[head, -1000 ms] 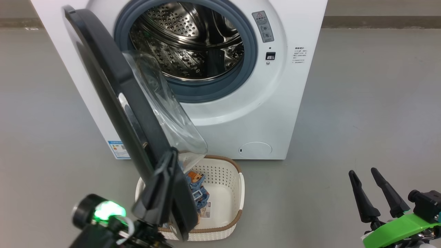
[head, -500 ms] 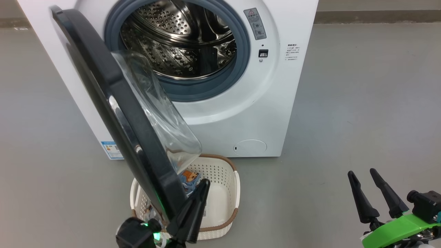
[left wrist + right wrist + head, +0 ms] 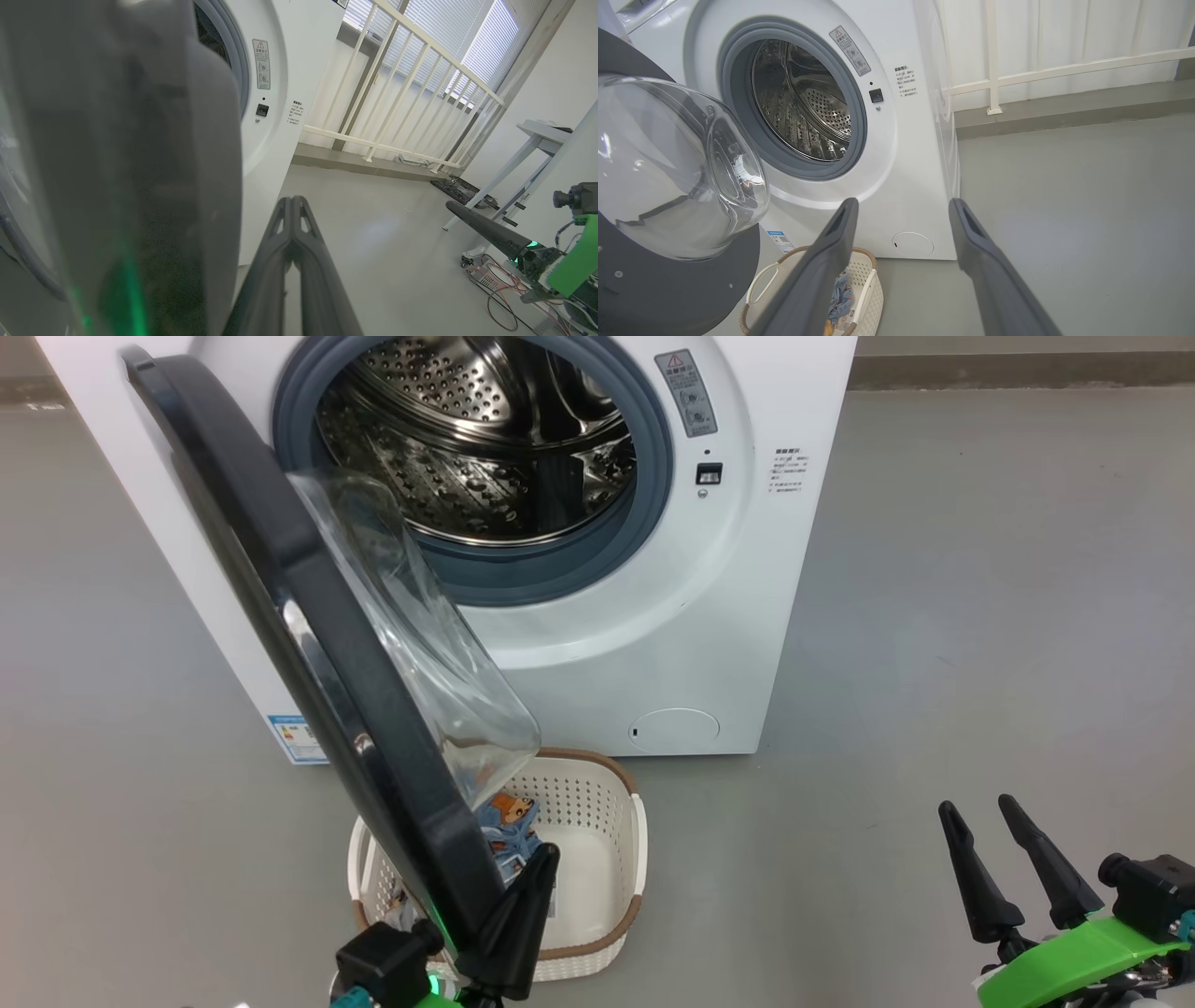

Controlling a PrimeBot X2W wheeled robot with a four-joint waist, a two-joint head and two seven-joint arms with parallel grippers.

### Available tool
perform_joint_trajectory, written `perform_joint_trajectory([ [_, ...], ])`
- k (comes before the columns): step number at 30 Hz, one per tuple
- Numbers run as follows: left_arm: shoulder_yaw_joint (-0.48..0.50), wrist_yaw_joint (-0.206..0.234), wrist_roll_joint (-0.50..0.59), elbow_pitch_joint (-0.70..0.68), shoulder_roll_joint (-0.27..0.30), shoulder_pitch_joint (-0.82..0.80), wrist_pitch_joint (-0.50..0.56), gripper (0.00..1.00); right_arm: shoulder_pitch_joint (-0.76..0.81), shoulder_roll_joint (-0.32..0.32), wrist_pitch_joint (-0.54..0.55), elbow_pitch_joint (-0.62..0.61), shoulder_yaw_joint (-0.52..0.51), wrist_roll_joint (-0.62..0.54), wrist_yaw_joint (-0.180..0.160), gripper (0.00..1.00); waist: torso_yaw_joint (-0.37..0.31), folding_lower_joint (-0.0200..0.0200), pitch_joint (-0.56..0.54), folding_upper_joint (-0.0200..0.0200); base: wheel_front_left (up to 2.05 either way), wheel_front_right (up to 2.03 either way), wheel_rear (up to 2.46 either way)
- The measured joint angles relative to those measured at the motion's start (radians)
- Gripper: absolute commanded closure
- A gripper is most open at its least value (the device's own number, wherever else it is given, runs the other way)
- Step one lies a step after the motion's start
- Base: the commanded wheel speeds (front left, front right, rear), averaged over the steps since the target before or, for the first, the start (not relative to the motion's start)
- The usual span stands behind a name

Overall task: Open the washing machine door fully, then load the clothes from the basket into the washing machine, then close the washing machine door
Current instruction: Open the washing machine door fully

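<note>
The washing machine stands with its steel drum exposed. The washing machine door hangs partly swung out toward me, its clear glass bowl bulging to the right. Under its lower edge sits the basket, holding the light blue clothes. My left gripper is shut and empty, right beside the inner side of the door's lower rim; I cannot tell if it touches. My right gripper is open and empty, over the floor well right of the basket. Its wrist view shows the basket below its fingertips.
Grey floor spreads out to the right of the machine. A white railing with window blinds stands behind it. A white table leg and loose cables lie off to the right.
My left gripper has come off the door's front edge and moved right, to the rim's inner side. The head camera has shifted slightly. The right gripper holds still.
</note>
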Motion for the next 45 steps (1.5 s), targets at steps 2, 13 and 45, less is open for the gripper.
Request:
perform_joint_trajectory([
  [2,-0.004,0.005,-0.007,0.014,-0.002,-0.009,-0.001,1.00,0.000,0.001,0.000,0.001,0.000,0.000,0.000,0.00,0.001,0.0000,0.000,0.0000,0.00,0.00,0.00],
  [13,-0.002,0.014,-0.009,0.026,-0.014,-0.007,-0.009,1.00,0.000,0.003,0.000,0.006,0.001,0.001,0.000,0.00,0.039,0.0000,-0.006,0.0000,0.00,0.00,0.00],
  [45,0.127,0.117,-0.009,-0.084,0.137,0.058,0.029,1.00,0.000,0.036,0.000,0.012,0.007,0.001,0.000,0.00,0.243,0.0000,-0.011,0.0000,0.00,0.00,0.00],
])
